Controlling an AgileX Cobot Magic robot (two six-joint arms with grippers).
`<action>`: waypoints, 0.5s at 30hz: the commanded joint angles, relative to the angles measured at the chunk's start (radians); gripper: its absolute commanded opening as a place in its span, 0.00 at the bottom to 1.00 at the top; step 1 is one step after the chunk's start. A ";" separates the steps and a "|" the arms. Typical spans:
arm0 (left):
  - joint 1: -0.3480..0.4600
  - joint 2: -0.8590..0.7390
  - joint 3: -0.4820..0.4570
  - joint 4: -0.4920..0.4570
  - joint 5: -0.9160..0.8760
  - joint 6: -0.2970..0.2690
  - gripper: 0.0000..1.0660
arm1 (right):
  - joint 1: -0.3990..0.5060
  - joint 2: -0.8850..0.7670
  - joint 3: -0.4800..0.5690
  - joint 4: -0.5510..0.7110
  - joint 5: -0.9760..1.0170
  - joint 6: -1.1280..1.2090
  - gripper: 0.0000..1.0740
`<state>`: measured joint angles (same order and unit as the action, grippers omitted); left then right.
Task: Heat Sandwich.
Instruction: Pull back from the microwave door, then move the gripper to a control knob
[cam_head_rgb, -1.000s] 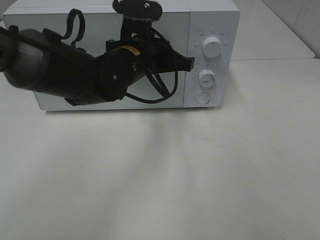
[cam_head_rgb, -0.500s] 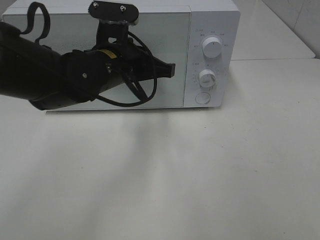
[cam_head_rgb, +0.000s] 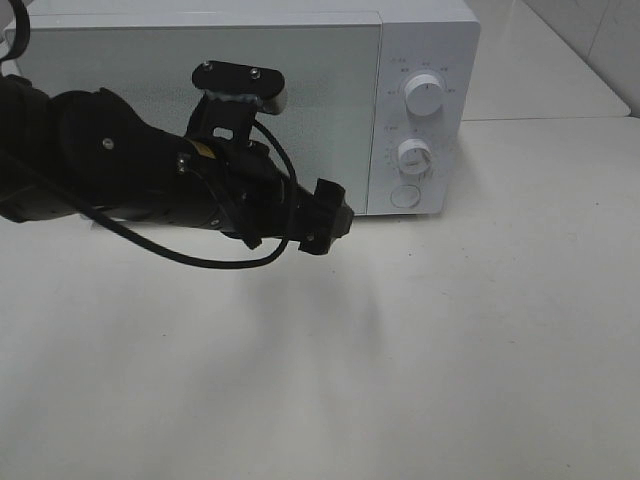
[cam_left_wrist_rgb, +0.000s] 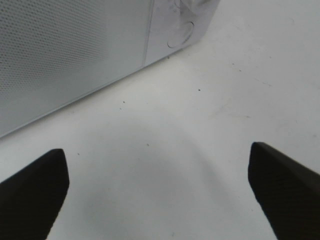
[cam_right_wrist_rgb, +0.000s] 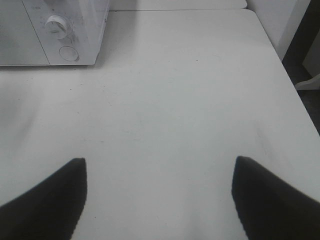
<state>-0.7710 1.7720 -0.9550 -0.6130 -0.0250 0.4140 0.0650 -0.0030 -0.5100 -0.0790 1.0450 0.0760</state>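
In front of the microwave (cam_head_rgb: 445, 45), whose door (cam_head_rgb: 320, 90) is shut, your left arm (cam_head_rgb: 100, 175) reaches in from the left with its wrist tipped down. The left gripper (cam_head_rgb: 325, 215) hangs over the table (cam_head_rgb: 450, 350), fingers spread wide and holding nothing. Your right gripper (cam_right_wrist_rgb: 159, 187) likewise stands wide apart, empty, over the table. No view shows the sandwich, so you cannot tell its place or heading.

microwave (cam_head_rgb: 330, 80) dial markings (cam_head_rgb: 398, 63) illegible, left arm (cam_head_rgb: 90, 170) cropped
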 joint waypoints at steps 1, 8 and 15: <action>0.000 -0.031 0.003 0.068 0.135 -0.001 0.91 | -0.007 -0.028 0.004 -0.002 -0.010 -0.006 0.71; 0.008 -0.066 0.003 0.192 0.379 -0.011 0.91 | -0.007 -0.028 0.004 -0.002 -0.010 -0.006 0.71; 0.136 -0.131 0.003 0.200 0.632 -0.054 0.91 | -0.007 -0.028 0.004 -0.002 -0.010 -0.006 0.71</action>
<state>-0.6680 1.6640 -0.9550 -0.4200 0.5500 0.3790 0.0650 -0.0030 -0.5100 -0.0790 1.0450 0.0760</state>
